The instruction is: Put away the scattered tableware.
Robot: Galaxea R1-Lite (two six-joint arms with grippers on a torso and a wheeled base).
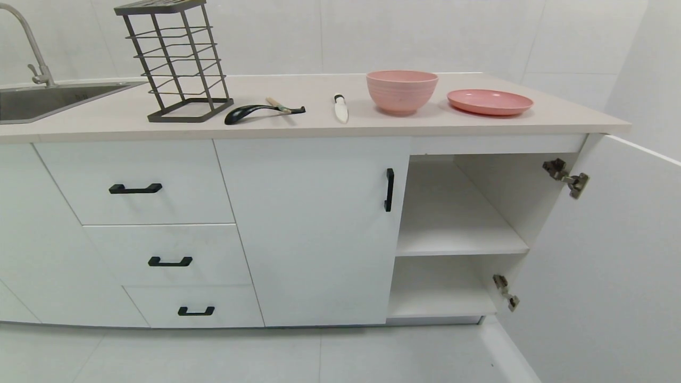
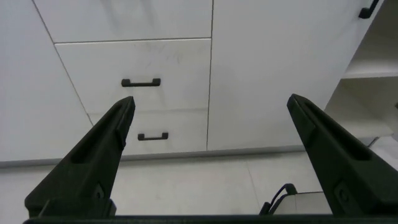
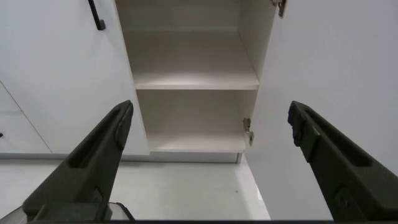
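On the beige countertop (image 1: 133,114) lie a black ladle (image 1: 250,112), a wooden-handled utensil (image 1: 279,105) crossing it, and a white knife (image 1: 340,107). A pink bowl (image 1: 401,90) stands to their right, with a pink plate (image 1: 489,101) beyond it. My left gripper (image 2: 208,109) hangs open low in front of the drawers (image 2: 140,81). My right gripper (image 3: 208,112) is open too, low before the open cabinet's shelves (image 3: 196,78). Nothing sits between either pair of fingers.
A black wire rack (image 1: 178,58) stands on the counter near the sink (image 1: 48,98) and faucet (image 1: 32,45). The right cabinet door (image 1: 612,255) is swung open, showing two bare shelves (image 1: 452,223). The left door (image 1: 314,229) is shut. Grey tile floor (image 1: 266,356) lies below.
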